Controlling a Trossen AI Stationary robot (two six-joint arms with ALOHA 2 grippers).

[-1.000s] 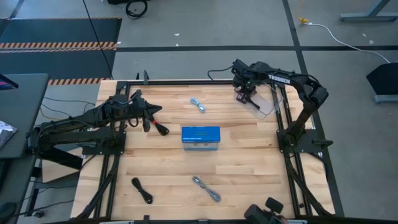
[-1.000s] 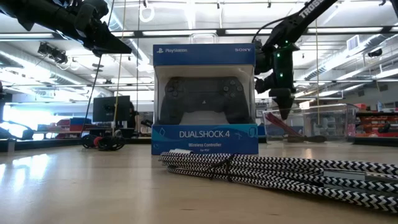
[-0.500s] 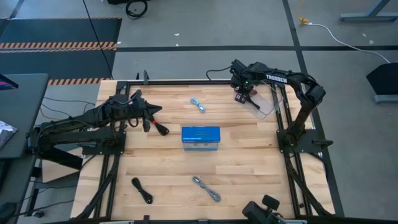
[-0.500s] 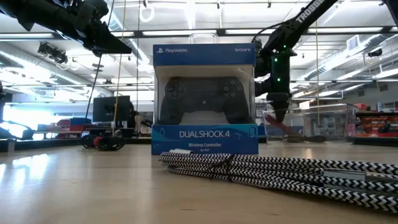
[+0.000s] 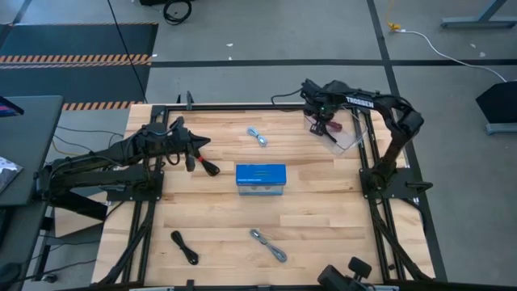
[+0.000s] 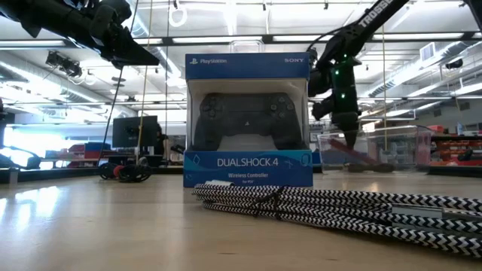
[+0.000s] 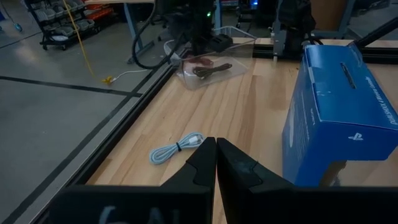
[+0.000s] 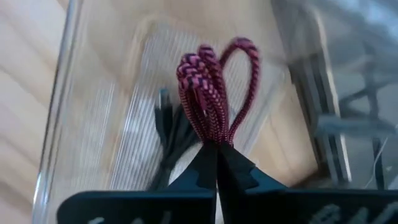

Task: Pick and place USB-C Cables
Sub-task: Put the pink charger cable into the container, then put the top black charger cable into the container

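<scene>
The right wrist view shows the right gripper (image 8: 216,163) pinched tight on a red braided cable (image 8: 211,93) over the clear bin (image 5: 346,129) at the table's far right edge. The left gripper (image 7: 216,155) hangs closed and empty. A pale blue cable (image 5: 258,136) lies on open wood.

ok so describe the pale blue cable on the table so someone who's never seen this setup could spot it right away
Start at the blue box in the middle of the wooden table. Go toward the far edge, between the two arms, to a small coiled bundle lying alone on bare wood: the pale blue cable. It is the only light blue-white bundle; the silver-grey cable and the black cable lie on the box's other side.
</scene>
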